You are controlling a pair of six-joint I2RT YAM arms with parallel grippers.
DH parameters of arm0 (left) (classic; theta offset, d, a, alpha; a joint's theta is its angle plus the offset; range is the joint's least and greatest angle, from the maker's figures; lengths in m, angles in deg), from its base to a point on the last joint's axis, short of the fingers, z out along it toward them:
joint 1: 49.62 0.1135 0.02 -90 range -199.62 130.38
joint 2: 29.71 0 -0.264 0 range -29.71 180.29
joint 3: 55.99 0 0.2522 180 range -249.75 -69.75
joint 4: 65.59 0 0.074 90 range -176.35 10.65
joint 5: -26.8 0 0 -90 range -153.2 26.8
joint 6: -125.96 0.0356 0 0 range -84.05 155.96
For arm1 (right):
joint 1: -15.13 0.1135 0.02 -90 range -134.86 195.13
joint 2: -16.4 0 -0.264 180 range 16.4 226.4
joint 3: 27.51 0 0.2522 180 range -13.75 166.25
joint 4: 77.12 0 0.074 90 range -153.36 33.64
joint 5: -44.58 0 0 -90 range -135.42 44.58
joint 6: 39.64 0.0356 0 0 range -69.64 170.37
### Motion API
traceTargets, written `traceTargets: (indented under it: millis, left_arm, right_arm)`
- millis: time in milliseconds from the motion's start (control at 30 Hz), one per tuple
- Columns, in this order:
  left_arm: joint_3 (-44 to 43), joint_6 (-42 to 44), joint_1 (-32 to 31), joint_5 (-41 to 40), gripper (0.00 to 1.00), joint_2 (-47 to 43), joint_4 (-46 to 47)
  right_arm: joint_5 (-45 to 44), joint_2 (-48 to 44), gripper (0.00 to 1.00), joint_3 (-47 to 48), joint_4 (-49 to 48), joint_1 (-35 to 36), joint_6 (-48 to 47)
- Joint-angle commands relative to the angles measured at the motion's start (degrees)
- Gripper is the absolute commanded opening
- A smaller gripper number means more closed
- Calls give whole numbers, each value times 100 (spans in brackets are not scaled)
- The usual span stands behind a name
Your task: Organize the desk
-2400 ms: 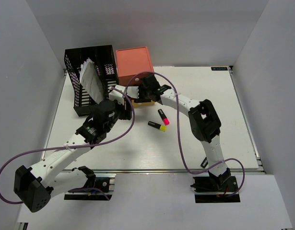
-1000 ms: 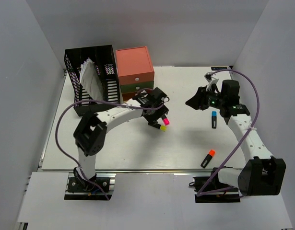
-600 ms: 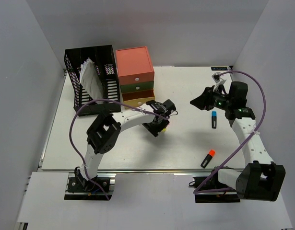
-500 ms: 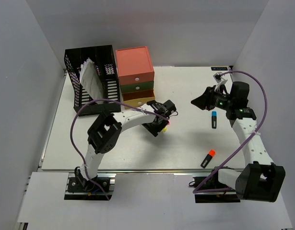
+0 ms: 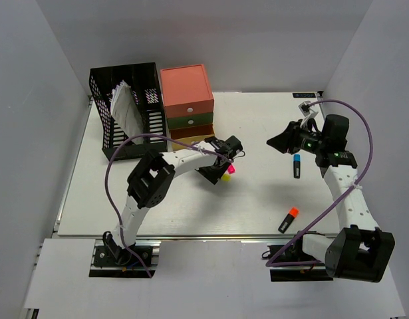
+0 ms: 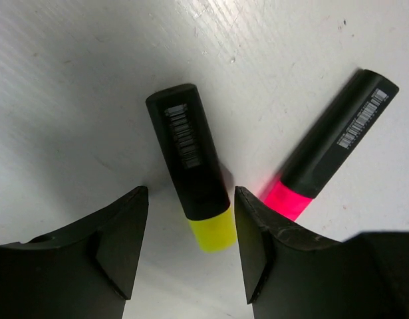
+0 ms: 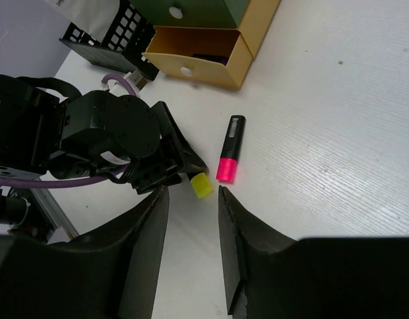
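The white desk [image 5: 257, 199] carries a yellow-capped highlighter [image 6: 191, 159] and a pink-capped one [image 6: 330, 143], lying side by side near its middle. My left gripper [image 6: 191, 196] is low over the yellow highlighter and open. Its cap end lies between the fingers, close to the right finger, with a gap to the left one. In the top view that gripper [image 5: 217, 171] covers most of the yellow highlighter [image 5: 225, 177]. My right gripper [image 5: 274, 141] hovers open at the right with nothing in it, facing the pink highlighter [image 7: 230, 149].
A coral, green and yellow drawer unit [image 5: 187, 100] stands at the back, its yellow bottom drawer [image 7: 204, 56] pulled open. Left of it is a black mesh rack [image 5: 124, 100] with papers. A blue highlighter [image 5: 296, 166] and an orange one [image 5: 288, 219] lie at the right.
My left gripper has moved over the yellow highlighter and its jaws have narrowed around it. My right arm has moved up and far to the right, still open.
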Motion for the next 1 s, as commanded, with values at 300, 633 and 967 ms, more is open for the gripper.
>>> traceTargets:
  millis: [300, 633, 967]
  left_arm:
    - [92, -156, 176, 131, 51, 168, 105]
    - [549, -59, 291, 325, 37, 98, -18]
    - [2771, 1558, 212, -676, 1, -2396, 2387]
  right_arm:
    - [268, -127, 41, -72, -309, -212, 62]
    - [435, -144, 41, -89, -344, -353, 124]
    - [742, -162, 40, -142, -406, -467, 194]
